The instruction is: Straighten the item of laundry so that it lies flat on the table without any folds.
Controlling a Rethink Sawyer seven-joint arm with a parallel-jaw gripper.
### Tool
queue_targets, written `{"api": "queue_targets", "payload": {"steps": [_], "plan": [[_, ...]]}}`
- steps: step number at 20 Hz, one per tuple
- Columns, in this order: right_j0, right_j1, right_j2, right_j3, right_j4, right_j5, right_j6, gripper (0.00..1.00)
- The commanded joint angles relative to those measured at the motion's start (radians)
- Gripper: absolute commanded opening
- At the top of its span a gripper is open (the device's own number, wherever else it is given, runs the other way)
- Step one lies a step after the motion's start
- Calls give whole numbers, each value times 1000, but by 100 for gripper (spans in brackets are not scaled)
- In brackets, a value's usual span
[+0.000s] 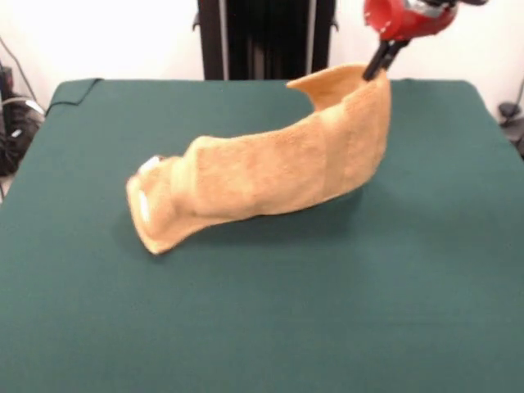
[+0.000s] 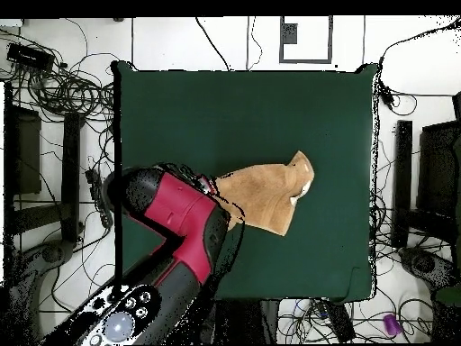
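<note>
We see the tool (image 1: 376, 71) pinching the towel (image 1: 270, 176) by one corner, lifting it above the desk (image 1: 262, 319) near the middle.

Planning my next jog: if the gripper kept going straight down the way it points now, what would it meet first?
The gripper points down into the lifted corner of the towel, which it seems to be holding already. Straight on, it would press that towel fold down first, then probably reach the green table; depth is unclear.

Front and overhead, shared table (image 1: 246, 327)
</note>
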Motion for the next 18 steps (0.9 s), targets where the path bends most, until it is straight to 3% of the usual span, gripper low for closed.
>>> {"api": "queue_targets", "payload": {"steps": [1, 12, 14, 18], "plan": [[35, -16, 63, -46, 69, 148, 388, 0], [5, -9, 73, -42, 22, 114, 339, 0], [-11, -13, 48, -45, -31, 146, 270, 0], [-57, -81, 19, 7, -196, 165, -11, 0]]}}
